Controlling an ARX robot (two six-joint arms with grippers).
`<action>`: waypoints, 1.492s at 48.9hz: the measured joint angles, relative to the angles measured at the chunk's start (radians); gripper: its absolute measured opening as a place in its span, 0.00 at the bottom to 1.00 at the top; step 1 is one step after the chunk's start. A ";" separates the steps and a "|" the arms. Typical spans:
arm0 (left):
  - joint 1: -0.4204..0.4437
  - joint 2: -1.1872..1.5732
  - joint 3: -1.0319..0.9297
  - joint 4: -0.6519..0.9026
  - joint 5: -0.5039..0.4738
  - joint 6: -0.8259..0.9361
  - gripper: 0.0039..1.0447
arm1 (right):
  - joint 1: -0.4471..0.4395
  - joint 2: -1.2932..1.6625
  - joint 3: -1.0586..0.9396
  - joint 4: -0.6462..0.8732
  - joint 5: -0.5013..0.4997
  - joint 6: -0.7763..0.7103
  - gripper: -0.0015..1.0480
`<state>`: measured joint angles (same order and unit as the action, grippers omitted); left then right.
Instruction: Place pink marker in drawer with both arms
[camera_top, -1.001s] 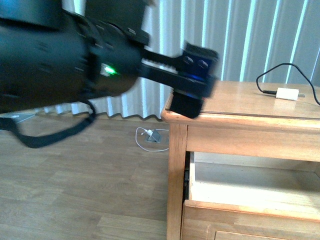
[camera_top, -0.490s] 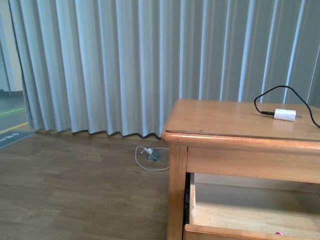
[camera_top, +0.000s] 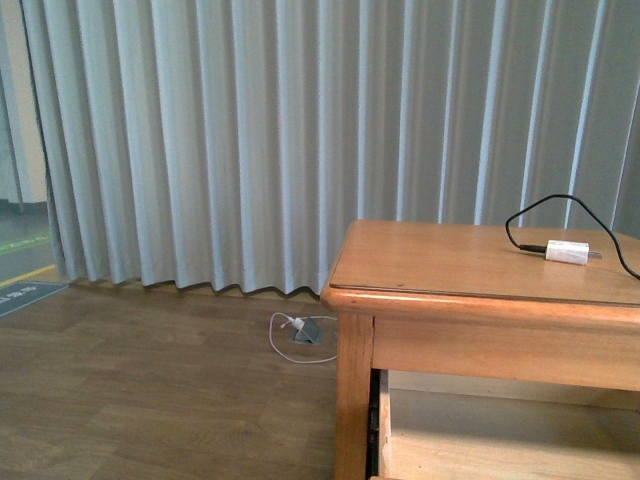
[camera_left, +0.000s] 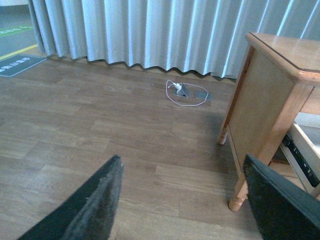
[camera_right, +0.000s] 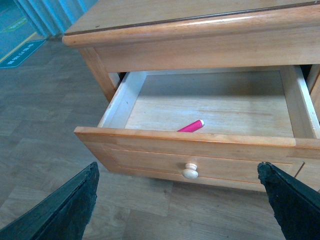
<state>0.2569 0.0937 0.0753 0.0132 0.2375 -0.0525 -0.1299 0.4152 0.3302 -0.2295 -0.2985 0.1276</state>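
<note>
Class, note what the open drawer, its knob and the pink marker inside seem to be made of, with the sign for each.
The drawer: wood, honey-coloured with a light sheen; grain lines show. The knob: probably paler turned wood, smooth and rounded. The pink marker: likely plastic, with a uniform bright colour and a smooth, slightly glossy surface.

Count: one pink marker (camera_right: 191, 126); one drawer (camera_right: 145, 150); one knob (camera_right: 190, 171); one table (camera_top: 440, 262); one charger plug (camera_top: 568, 251); one left pincer (camera_left: 183, 161); one right pincer (camera_right: 177, 167).

Bright pink marker (camera_right: 189, 127) with paler cap (camera_right: 200, 122), honey-coloured drawer (camera_right: 145, 154) with pale knob (camera_right: 190, 171), grey curtain (camera_top: 250, 140), brown plank-patterned floor (camera_left: 100, 130)
</note>
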 joint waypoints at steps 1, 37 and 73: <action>-0.009 -0.004 -0.002 0.000 -0.004 0.008 0.69 | 0.000 0.000 0.000 0.000 0.000 0.000 0.92; -0.254 -0.090 -0.052 -0.016 -0.236 0.047 0.04 | 0.000 0.000 0.000 0.000 0.000 0.000 0.92; -0.254 -0.090 -0.052 -0.016 -0.236 0.048 0.96 | -0.066 0.305 -0.014 0.066 0.093 -0.283 0.92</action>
<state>0.0032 0.0036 0.0235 -0.0032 0.0013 -0.0044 -0.1963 0.7204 0.3157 -0.1635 -0.2050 -0.1555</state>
